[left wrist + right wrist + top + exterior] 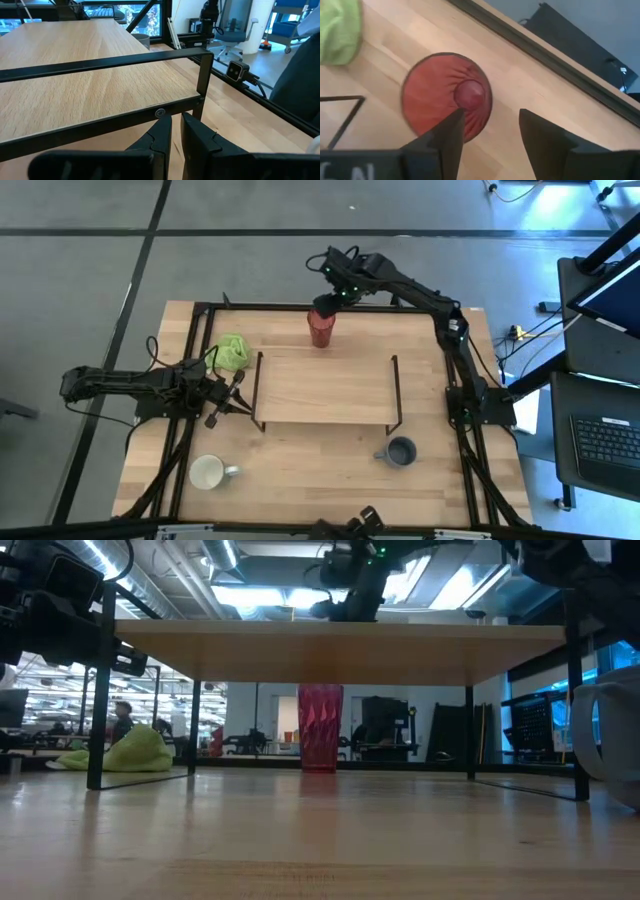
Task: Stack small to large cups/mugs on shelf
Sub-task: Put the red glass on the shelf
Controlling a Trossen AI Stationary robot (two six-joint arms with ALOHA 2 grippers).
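The red tumbler stands upright on the tabletop behind the shelf's far edge. My right gripper hangs open above it, pointing steeply down; in the right wrist view its fingers stand over the rim and beside the tumbler, clear of it. The white mug stands near the front left, the grey-blue mug near the front right. The light-wood shelf stands mid-table on black wire legs with nothing on it. My left gripper rests at the shelf's left end, fingers nearly together, holding nothing.
A green cloth lump lies on the table left of the tumbler, by the shelf's far left corner. The table's black frame runs along the far edge just behind the tumbler. Bare wood lies between the two mugs in front of the shelf.
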